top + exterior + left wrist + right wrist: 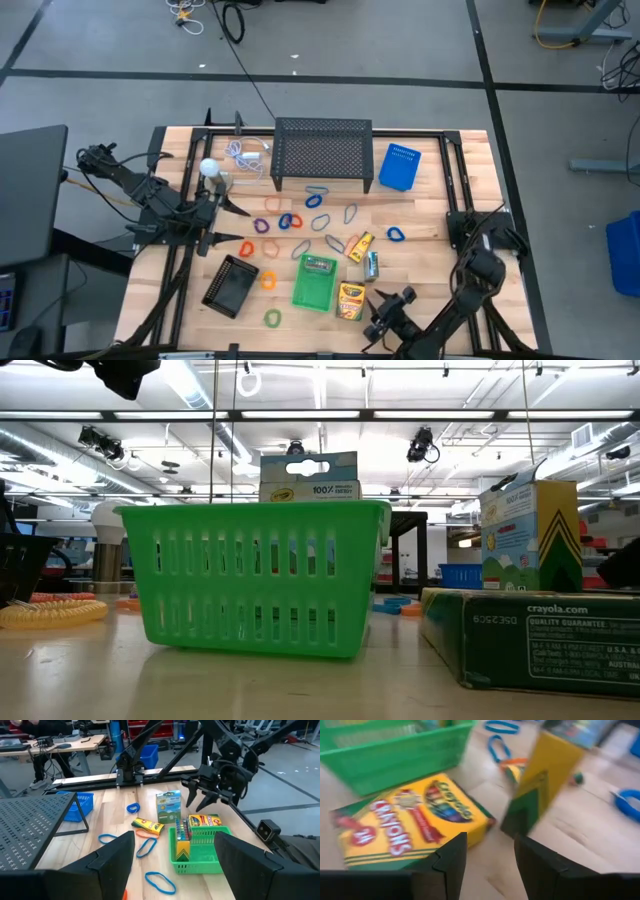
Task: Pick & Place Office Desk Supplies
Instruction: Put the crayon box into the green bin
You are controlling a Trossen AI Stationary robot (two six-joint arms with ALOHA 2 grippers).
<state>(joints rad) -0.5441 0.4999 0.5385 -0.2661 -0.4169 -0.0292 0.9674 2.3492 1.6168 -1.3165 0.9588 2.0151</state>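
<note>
A green basket [315, 283] stands on the table with one yellow crayon box [182, 840] upright inside it. Another crayon box [410, 822] lies flat on the table beside the basket, toward the near right. A third box [373, 264] stands upright, and a fourth [360, 246] lies flat next to it. Coloured loops [290, 221] are scattered across the table's middle. My right gripper [385, 318] hovers half open just on the near side of the flat box, touching nothing. Over the table's left side, my left gripper [226, 223] waits open.
A black mesh stand [322, 152] and a blue box [399, 167] sit at the far side. A white ball [209, 168] and a white cable [245, 155] are at the far left. A black tray [232, 285] lies left of the basket.
</note>
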